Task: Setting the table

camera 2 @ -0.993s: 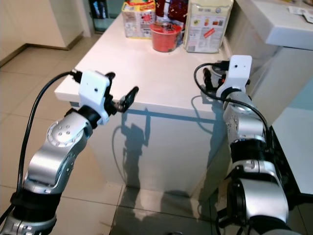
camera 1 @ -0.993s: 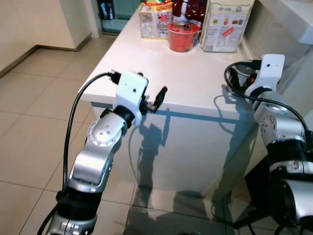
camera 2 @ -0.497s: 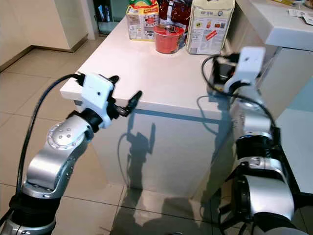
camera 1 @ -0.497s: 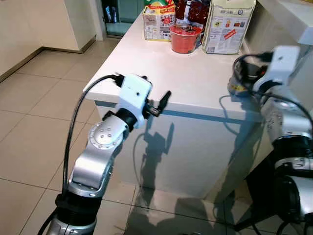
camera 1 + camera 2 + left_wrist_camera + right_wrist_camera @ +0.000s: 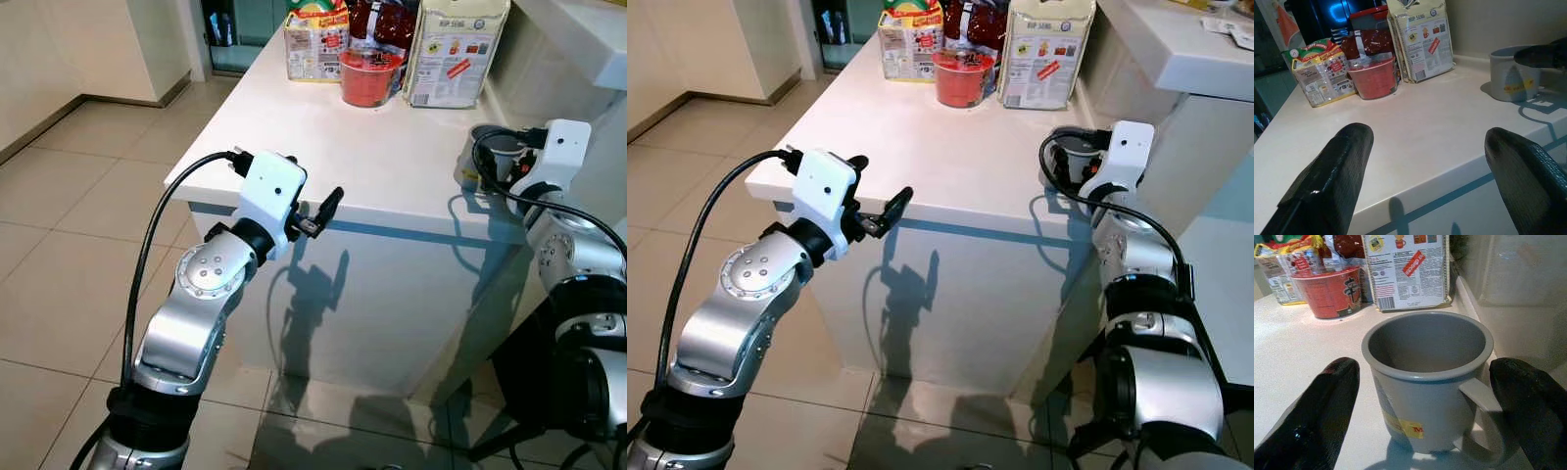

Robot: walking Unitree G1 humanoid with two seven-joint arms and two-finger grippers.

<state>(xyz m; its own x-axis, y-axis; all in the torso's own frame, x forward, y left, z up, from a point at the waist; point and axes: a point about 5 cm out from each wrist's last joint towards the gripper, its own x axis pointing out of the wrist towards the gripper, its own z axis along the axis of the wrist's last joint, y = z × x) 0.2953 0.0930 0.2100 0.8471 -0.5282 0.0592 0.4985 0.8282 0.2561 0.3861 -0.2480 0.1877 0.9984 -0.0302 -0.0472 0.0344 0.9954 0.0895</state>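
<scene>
A grey mug [image 5: 1427,382] with a yellow label stands upright on the white counter [image 5: 323,137], near its front right corner. My right gripper [image 5: 1424,367] is open, with one black finger [image 5: 1312,416] on each side of the mug and a gap to each. The mug's handle points toward the finger [image 5: 1530,411] on that side. In the head views the mug [image 5: 487,149] sits just ahead of the right wrist housing [image 5: 560,147]. My left gripper [image 5: 318,211] is open and holds nothing. It hovers at the counter's front edge, left of centre.
At the far end of the counter stand a red noodle cup [image 5: 369,75], a white printed bag [image 5: 454,49], a colourful box [image 5: 315,41] and a dark red packet [image 5: 1364,41]. A raised ledge and wall [image 5: 578,39] border the counter's right side. Tiled floor [image 5: 78,196] lies left.
My right gripper has swung in and is still moving toward the grey mug after being raised and blurred half a second ago. The left arm has barely moved. The view has shifted slightly.
</scene>
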